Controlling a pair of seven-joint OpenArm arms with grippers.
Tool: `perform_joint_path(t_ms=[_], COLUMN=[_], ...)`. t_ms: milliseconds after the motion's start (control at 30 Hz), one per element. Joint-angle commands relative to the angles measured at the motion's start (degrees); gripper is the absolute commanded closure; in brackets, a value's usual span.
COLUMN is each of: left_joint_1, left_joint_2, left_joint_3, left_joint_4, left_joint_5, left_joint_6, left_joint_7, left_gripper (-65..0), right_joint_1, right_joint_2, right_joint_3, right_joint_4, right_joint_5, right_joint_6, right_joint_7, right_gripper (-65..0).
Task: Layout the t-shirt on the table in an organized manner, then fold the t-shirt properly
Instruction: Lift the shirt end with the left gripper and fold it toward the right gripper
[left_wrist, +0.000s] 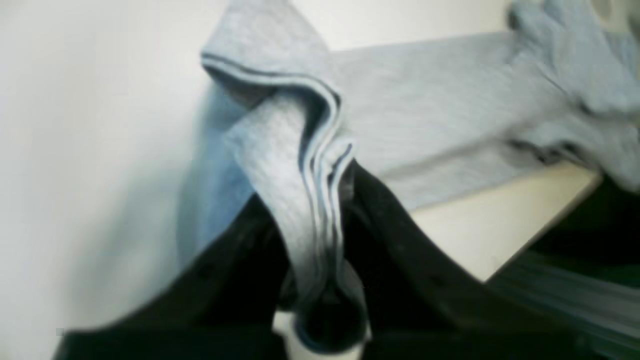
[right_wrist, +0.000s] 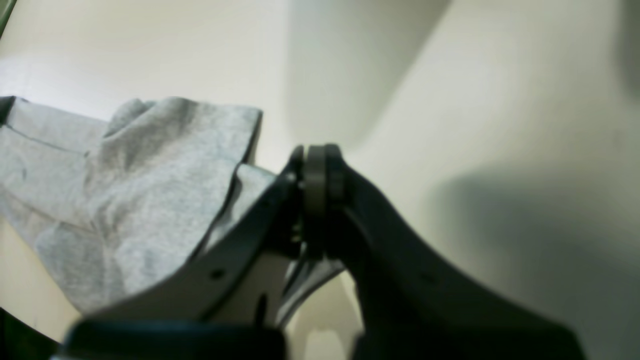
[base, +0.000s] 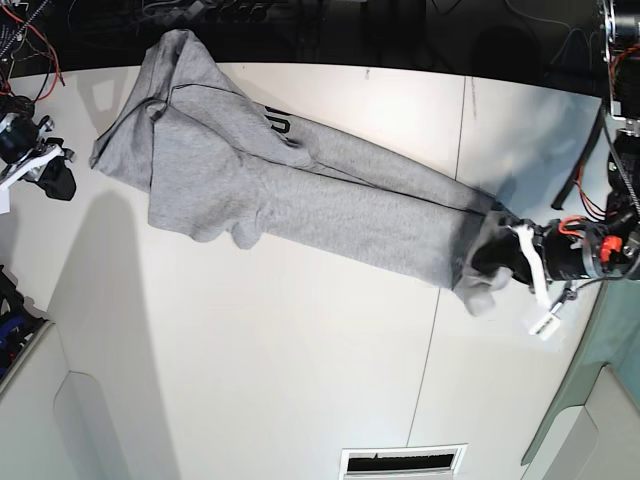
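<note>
While the t-shirt (base: 300, 195) lies stretched in a long, rumpled band across the table (base: 250, 380), running from the far corner on the base view's left down to the right side, the left gripper (left_wrist: 325, 210) is clamped on 1 end of it. In the left wrist view a bunched fold of grey cloth with a stitched hem runs down between the 2 black fingers (left_wrist: 400, 235), and the rest of the shirt trails away over the white surface toward the table edge. In the base view that gripper (base: 497, 255) sits at the shirt's right end, cloth gathered around it. A few black letters show near the shirt's upper edge.

The right gripper (right_wrist: 317, 172) has its jaws pressed together with nothing between them. It sits just beside the shirt's other end (right_wrist: 150, 190), cloth lying along 1 finger. In the base view it (base: 50, 175) rests near the left edge of the table, apart from the shirt
</note>
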Motion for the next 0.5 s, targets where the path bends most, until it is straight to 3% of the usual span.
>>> perform_joint_path(t_ms=[0, 200, 367, 400, 467], left_joint_1=[-0.9, -0.9, -0.9, -0.9, -0.9], left_joint_2=[0.3, 8.2, 12.8, 13.4, 14.5], left_joint_3=[1.0, 8.2, 11.6, 12.3, 13.4], left_joint_4=[1.7, 1.3, 0.0, -0.1, -0.1], left_joint_5=[1.4, 15.6, 17.9, 17.9, 17.8], left_joint_6=[0.6, 3.8, 3.9, 3.9, 3.9], left_joint_7=[-1.7, -8.6, -8.9, -8.9, -8.9], left_gripper=[0.0, 0.0, -18.5, -20.9, -25.3], right_joint_1=[0.3, 0.1, -0.2, -0.7, -2.1], right_joint_2=[1.0, 1.0, 0.9, 0.9, 0.9], right_joint_3=[0.5, 0.8, 1.1, 1.1, 1.1], right_joint_4=[1.0, 1.0, 1.0, 1.0, 1.0], right_joint_5=[0.9, 1.7, 3.4, 3.4, 3.5], right_joint_6=[0.3, 0.2, -1.3, -1.8, -1.9], right_joint_7=[0.1, -3.6, -8.8, -9.5, -10.2], right_gripper=[0.0, 0.0, 0.0, -1.7, -13.1])
